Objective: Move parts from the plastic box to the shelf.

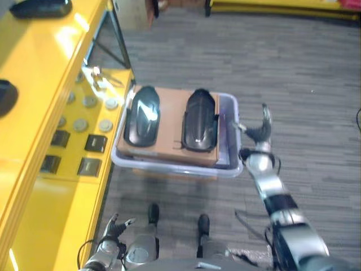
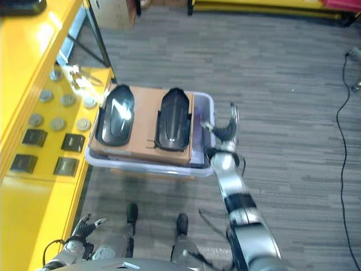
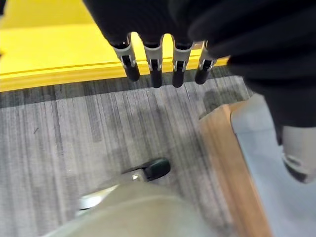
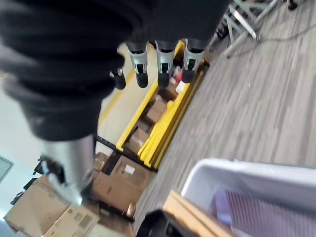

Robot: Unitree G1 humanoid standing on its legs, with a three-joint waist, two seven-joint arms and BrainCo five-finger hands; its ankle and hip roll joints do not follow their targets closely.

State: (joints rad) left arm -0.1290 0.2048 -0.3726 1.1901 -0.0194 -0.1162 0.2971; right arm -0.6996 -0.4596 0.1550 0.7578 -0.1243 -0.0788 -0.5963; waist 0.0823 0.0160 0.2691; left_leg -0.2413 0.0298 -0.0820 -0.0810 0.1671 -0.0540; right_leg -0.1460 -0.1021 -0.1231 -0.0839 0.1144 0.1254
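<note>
You have the translucent plastic box [image 1: 228, 169] sitting on a brown cardboard box right in front of you, its rounded rim pale and slightly milky. Inside it lies a flat brown cardboard sheet [image 1: 169, 121], matte and square-edged, and on that rest two glossy black moulded parts. The left part [image 1: 141, 116] is a smooth elongated oval shell catching a bright highlight; the right part [image 1: 199, 119] is the same long shape with a ribbed centre. They lie side by side, lengthwise, apart from each other. Both parts are in the box.

To your left runs the yellow shelf [image 1: 51, 73], hard and shiny, its lower ledge carrying round grey discs [image 1: 84, 113] and dark square pieces [image 1: 90, 155]. Another dark rounded part [image 1: 42, 8] lies on its upper surface.

Your right hand [image 1: 258, 131] reaches forward on an extended silver arm and stands just beside the box's right wall, fingers straight and spread, thumb set apart, holding nothing. In the right wrist view the dark-tipped fingers [image 4: 162, 66] point out towards a distant yellow rack.

Your left hand [image 1: 114, 227] hangs low by your side, near the shelf's front, fingers relaxed and apart, empty. In the left wrist view its fingers [image 3: 155, 66] hang in a straight row above the carpet.
</note>
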